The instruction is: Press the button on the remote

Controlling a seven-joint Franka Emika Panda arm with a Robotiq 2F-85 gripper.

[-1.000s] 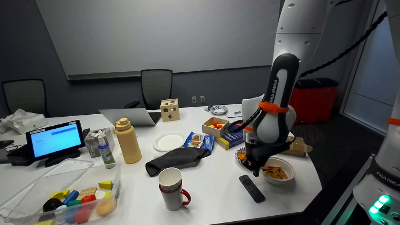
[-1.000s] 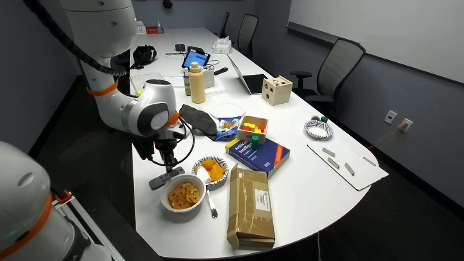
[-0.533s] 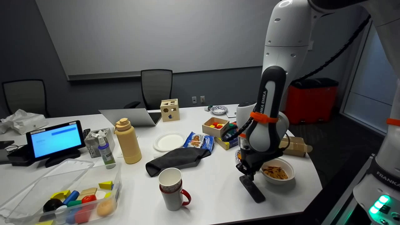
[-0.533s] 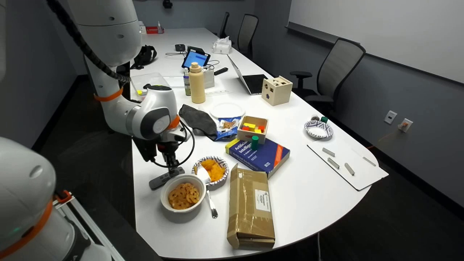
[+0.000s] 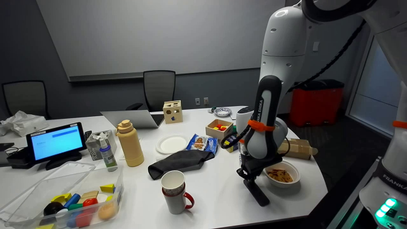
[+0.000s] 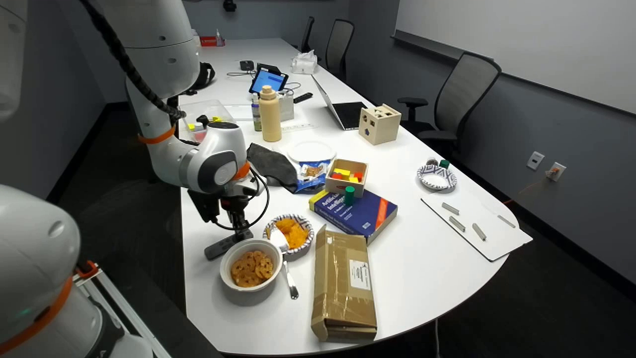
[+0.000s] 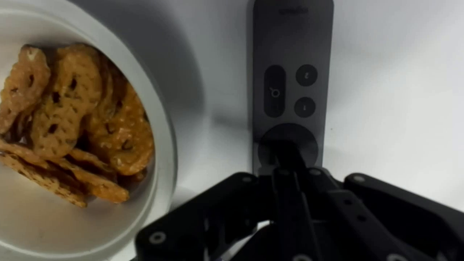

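Observation:
The remote (image 5: pixel 257 194) is a slim dark bar lying flat on the white table, beside the bowl. It also shows in an exterior view (image 6: pixel 220 248). In the wrist view the remote (image 7: pixel 293 40) has several small buttons and a round pad (image 7: pixel 302 136). My gripper (image 5: pixel 251 178) points down over the remote's pad end, also in an exterior view (image 6: pixel 242 231). In the wrist view the gripper (image 7: pixel 291 172) has its fingers together, with nothing between them, and covers part of the pad. I cannot tell whether the fingertips touch the remote.
A white bowl of crackers (image 6: pixel 233 287) stands close beside the remote and gripper. A patterned bowl of orange food (image 6: pixel 309 231), a cardboard box (image 6: pixel 343 298) and a blue book (image 6: pixel 353 214) lie nearby. Stacked mugs (image 5: pixel 175 198) and a black cloth (image 5: pixel 181 162) are farther off.
My gripper has come down and over from beside the cracker bowl onto the pad end of the remote. It now hides that end. The remote has not visibly moved.

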